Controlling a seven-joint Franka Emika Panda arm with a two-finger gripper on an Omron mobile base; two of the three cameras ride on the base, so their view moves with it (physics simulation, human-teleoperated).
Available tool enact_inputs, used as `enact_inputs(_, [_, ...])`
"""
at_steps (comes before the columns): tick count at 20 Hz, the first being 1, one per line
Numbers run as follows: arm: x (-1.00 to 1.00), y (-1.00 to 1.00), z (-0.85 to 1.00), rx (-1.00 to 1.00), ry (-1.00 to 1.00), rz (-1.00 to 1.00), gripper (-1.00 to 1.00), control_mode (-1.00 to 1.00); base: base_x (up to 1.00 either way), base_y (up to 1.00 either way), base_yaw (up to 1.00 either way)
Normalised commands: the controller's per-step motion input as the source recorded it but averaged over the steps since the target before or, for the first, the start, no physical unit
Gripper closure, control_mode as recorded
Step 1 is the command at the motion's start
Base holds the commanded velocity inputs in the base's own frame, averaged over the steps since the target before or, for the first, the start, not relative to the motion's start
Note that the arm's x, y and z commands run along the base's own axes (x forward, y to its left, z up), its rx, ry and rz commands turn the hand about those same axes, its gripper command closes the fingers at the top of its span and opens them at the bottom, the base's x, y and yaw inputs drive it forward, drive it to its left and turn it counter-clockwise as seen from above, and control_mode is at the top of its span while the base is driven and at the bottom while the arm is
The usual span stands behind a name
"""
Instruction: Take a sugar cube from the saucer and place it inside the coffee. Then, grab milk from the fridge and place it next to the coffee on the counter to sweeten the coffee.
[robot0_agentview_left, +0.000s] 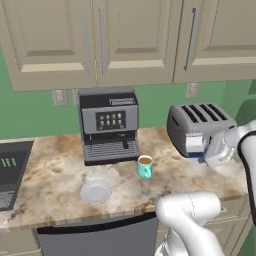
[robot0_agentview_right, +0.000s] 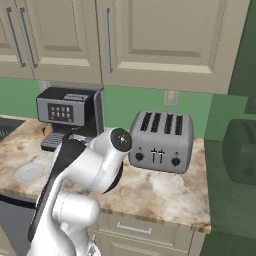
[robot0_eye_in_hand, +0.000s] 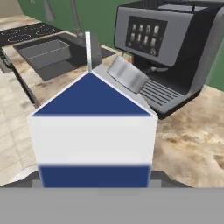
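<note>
The milk (robot0_eye_in_hand: 92, 135) stands very close in front of the hand camera, upright, a white carton with a dark blue gable and a dark blue band low on its front, and a grey round cap on the slope of its top; its lower part is hidden at the bottom of that view, where the fingers show, one on each side of the carton. In the left base view the hand (robot0_agentview_left: 200, 147) is at the right, in front of the silver toaster (robot0_agentview_left: 199, 122), and a small white and blue piece, the carton, shows at its tip; the hand is pinching the milk and carries it above the tabletop (robot0_agentview_left: 55, 170). The coffee (robot0_agentview_left: 145, 167), a teal mug with brown liquid, stands on the tabletop just in front of the right corner of the coffee machine (robot0_agentview_left: 109, 125); the saucer (robot0_agentview_left: 96, 192) lies nearer to the front edge, to the left of the mug and apart from it; I cannot tell if a cube lies on it. Behind the carton in the hand view are a dark sink (robot0_eye_in_hand: 46, 54) and a cooktop (robot0_eye_in_hand: 26, 33).
</note>
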Motion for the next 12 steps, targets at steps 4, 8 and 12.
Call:
enact_inputs(4, [0.35,-0.09,-0.53,0.05,-0.02,0.40,1.00,-1.00,0.00,0.00,0.00])
enact_inputs(8, [0.27,0.02,-0.76,0.01,-0.02,0.28,1.00,-1.00,0.00,0.00,0.00])
enact_inputs(12, [0.64,0.00,-0.67,0.07,-0.08,0.06,1.00,-1.00,0.00,0.00,0.00])
